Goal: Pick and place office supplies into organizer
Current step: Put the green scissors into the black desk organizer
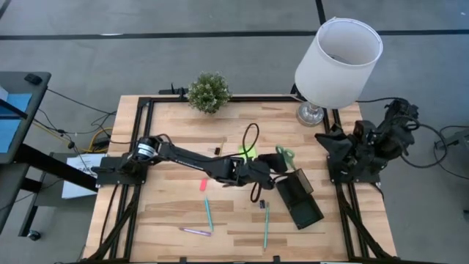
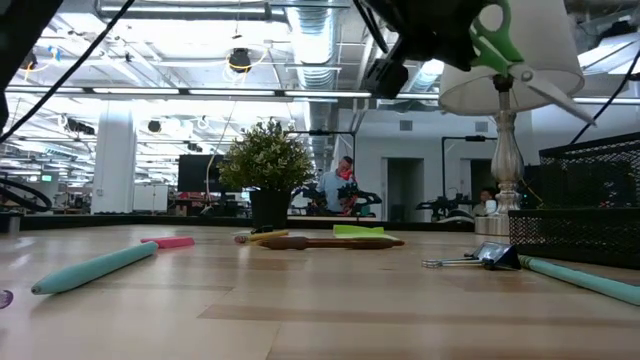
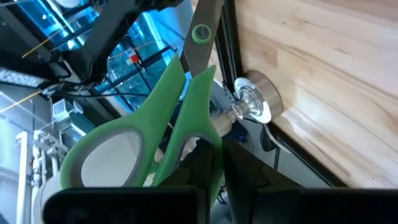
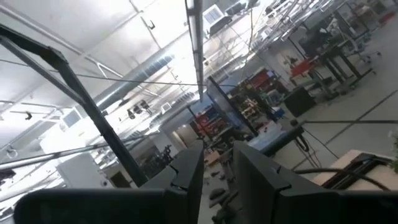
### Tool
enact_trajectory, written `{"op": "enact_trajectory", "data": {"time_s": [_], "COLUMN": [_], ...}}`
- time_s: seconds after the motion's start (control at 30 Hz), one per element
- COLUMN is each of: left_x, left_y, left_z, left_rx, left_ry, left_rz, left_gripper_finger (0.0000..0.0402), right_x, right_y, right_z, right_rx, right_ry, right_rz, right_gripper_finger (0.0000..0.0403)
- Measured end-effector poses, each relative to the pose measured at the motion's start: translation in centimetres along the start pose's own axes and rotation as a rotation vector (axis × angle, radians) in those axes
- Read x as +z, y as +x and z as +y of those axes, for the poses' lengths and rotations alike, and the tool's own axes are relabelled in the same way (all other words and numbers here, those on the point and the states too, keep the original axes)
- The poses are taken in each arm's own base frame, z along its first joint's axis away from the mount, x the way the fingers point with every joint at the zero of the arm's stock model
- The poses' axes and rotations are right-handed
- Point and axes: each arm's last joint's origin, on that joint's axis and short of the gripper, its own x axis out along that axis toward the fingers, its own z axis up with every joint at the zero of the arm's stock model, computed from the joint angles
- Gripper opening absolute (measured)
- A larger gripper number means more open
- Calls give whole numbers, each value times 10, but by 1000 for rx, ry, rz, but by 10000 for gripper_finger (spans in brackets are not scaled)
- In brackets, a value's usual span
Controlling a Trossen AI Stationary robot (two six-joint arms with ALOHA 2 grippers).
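Wooden table (image 1: 168,220) held most supplies loose. Left gripper (image 1: 272,170) was clamped on green-handled scissors (image 1: 284,155), lifted just beside the organizer (image 1: 299,199). Organizer looked empty. Teal pens (image 1: 208,213), pink eraser (image 1: 204,184), clip (image 1: 262,204) lay near it, unplaced. Right gripper (image 4: 217,165) was parked off-table by the lamp (image 1: 335,55), fingers partly apart, holding nothing.

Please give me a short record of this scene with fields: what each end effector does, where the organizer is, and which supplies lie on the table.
left end effector: shut on the green-handled scissors, lifted above the table near the organizer
right end effector: parked at the table's right edge, raised, holding nothing visible
organizer: black tray on the table's right part
on the table: teal pens, purple pen, pink eraser, lime-green sticky-note pad, black clip
other things: potted plant, white lamp
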Motion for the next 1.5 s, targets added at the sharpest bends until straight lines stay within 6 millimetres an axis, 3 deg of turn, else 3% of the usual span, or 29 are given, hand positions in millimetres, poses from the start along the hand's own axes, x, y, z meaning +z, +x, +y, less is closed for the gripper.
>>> {"op": "enact_trajectory", "data": {"time_s": [0.23,0.37,0.5,0.7,0.87,0.97,1.07,1.17,1.27,1.4,1.5], "left_x": [-6,-9,-11,-8,-10,-12,-14,-15,-17,-17,-16], "left_y": [5,8,8,7,9,11,13,14,16,16,15], "left_z": [0,-3,-3,-6,-6,-7,-7,-8,-9,-9,-10], "left_rx": [6,-21,-21,-42,-43,-43,-46,-52,-54,-58,-62], "left_ry": [-10,-72,-138,-159,-165,-164,-179,-176,-176,-147,-129], "left_rz": [-28,11,40,-26,-33,-58,-60,-58,-54,-55,-59], "left_gripper_finger": [10,10,10,10,10,10,10,10,10,10,10], "right_x": [-6,-23,-44,-61,-82,-98,-112,-117,-122,-144,-159], "right_y": [2,-2,-22,-72,-95,-104,-111,-111,-108,-110,-105], "right_z": [2,5,7,-1,-6,-18,-37,-49,-53,-62,-73], "right_rx": [0,47,-14,-120,-135,-323,-684,-890,-939,-1020,-1100], "right_ry": [-20,-27,103,297,326,375,334,244,220,177,169], "right_rz": [16,145,327,532,801,1068,1263,1226,1227,1327,1252], "right_gripper_finger": [82,81,68,12,4,2,1,1,1,0,0]}}
